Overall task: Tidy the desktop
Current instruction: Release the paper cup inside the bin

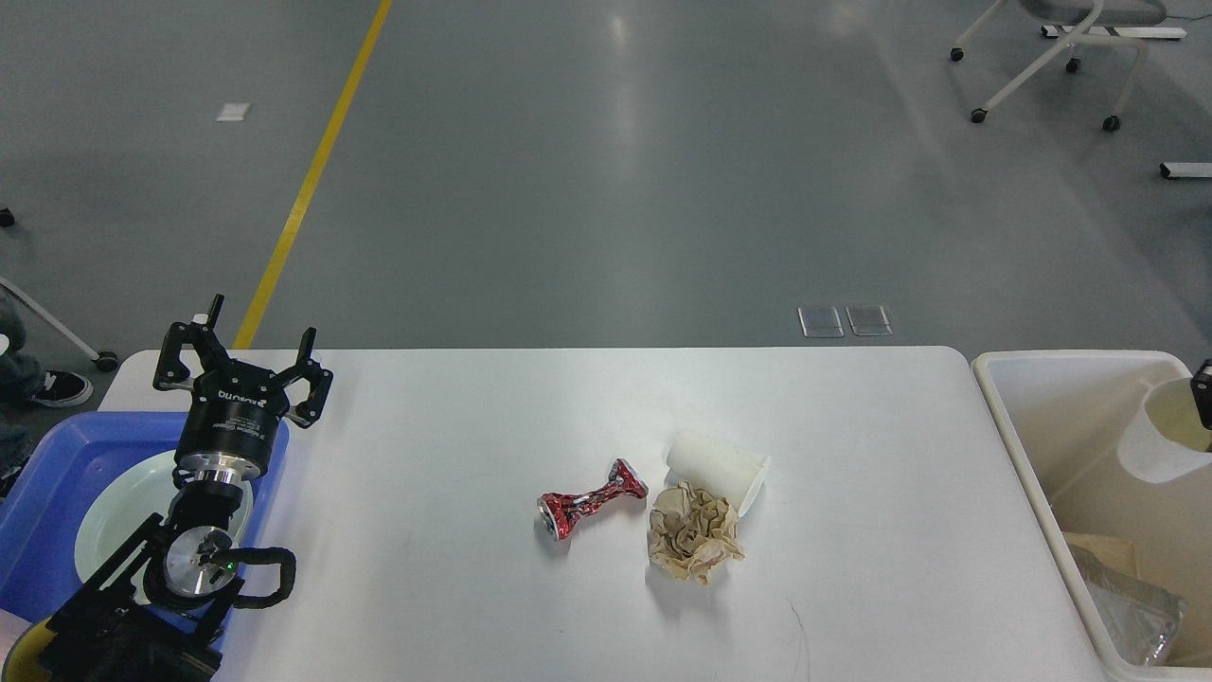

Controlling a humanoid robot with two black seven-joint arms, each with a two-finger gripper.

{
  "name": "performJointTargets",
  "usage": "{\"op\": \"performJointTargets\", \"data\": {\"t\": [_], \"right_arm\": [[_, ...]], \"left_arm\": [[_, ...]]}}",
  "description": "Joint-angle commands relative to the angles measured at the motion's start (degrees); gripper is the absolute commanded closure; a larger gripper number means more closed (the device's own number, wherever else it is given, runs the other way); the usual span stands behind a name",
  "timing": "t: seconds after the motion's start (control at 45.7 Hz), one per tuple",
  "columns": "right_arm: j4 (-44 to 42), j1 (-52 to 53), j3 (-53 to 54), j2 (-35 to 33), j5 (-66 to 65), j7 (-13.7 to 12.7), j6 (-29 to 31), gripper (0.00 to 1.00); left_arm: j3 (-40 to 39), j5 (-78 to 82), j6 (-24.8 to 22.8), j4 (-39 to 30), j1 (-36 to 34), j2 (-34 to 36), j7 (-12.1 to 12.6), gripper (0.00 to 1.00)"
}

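Observation:
The white desktop [454, 587] carries a crushed red can [594, 499], a crumpled ball of brown paper [694, 530] and a white paper cup [720, 469] lying on its side, all close together at the middle. At the far left my left gripper [248, 341] stands open and empty above the table's back corner. Only a black sliver of my right gripper [1204, 393] shows at the right edge, gripping the rim of a second white cup [1157, 443] that hangs tilted over the bin.
A cream-white bin [1018, 431] stands off the table's right end, with crumpled wrappers [1127, 606] in its bottom. A blue tray [47, 474] holding a pale green plate [109, 516] sits at the left, partly under my left arm. Office chairs stand far back right.

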Motion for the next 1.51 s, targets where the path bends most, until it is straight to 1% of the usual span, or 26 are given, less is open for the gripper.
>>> {"op": "performJointTargets", "data": {"t": [0.0, 0.109, 0.219, 0.328, 0.547, 0.635, 0.766, 1.182, 1.247, 1.269, 1.291, 1.335, 1.357, 1.379, 1.488], "right_arm": [[-11.90, -14.96, 8.73, 0.24, 0.18, -0.05, -0.58, 1.00], [-21.39, -27.79, 18.57, 1.73, 0.00, 0.03, -2.15, 1.00], [-30.01, -39.84, 25.52, 4.71, 0.00, 0.03, -6.45, 1.00], [-36.08, -48.37, 27.99, 9.54, 0.00, 0.03, -13.31, 1.00], [-45.57, -61.73, 29.57, 18.69, 1.05, 0.03, -30.80, 1.00], [-49.00, -66.39, 32.56, 21.06, 1.14, 0.12, -34.58, 1.00], [-50.68, -68.95, 35.29, 23.26, 1.14, 0.21, -35.91, 1.00], [-50.77, -69.83, 35.11, 24.50, 1.05, 0.12, -36.26, 1.00], [-50.68, -69.83, 35.11, 24.67, 1.14, 0.12, -37.40, 1.00], [-50.68, -69.92, 35.11, 24.67, 1.14, 0.12, -38.10, 0.92], [-50.68, -69.92, 35.03, 24.76, 1.14, 0.12, -38.98, 0.75], [-50.59, -70.01, 35.03, 24.76, 1.14, 0.12, -40.82, 0.33], [-50.59, -70.01, 34.94, 24.76, 1.14, 0.12, -41.79, 0.15], [-50.59, -69.92, 35.02, 24.76, 1.14, 0.12, -42.67, 0.00], [-49.89, -69.74, 35.38, 24.76, 1.23, 0.12, -43.47, 0.00]], "left_arm": [[0.00, -0.04, 0.00, 0.00, 0.06, -0.06, 0.00, 0.04], [0.00, -0.04, 0.00, 0.00, -0.03, -0.06, 0.00, 0.04], [0.00, -0.03, 0.00, 0.00, -0.03, 0.03, 0.00, 0.04], [0.00, -0.03, 0.00, 0.00, -0.03, 0.03, 0.00, 0.04], [0.00, -0.03, 0.00, 0.00, -0.03, 0.03, 0.00, 0.04], [0.00, -0.04, 0.00, 0.00, -0.03, 0.03, 0.00, 0.04], [0.00, -0.03, 0.00, 0.00, -0.03, 0.03, 0.00, 0.04], [0.00, -0.04, 0.00, 0.00, -0.03, -0.06, 0.00, 0.04], [0.00, -0.04, 0.00, 0.00, -0.03, 0.03, 0.00, 0.04], [0.00, -0.04, 0.00, 0.00, -0.03, -0.06, 0.00, 0.04], [0.00, -0.04, 0.00, 0.00, -0.03, -0.06, 0.00, 0.04], [0.00, 0.05, 0.00, 0.00, -0.03, -0.06, 0.00, 0.04], [0.00, -0.03, 0.00, 0.00, -0.03, 0.03, 0.00, 0.04], [0.00, -0.04, 0.00, 0.00, -0.03, 0.03, 0.00, 0.04], [0.00, -0.04, 0.00, 0.00, -0.03, -0.06, 0.00, 0.04]]}}
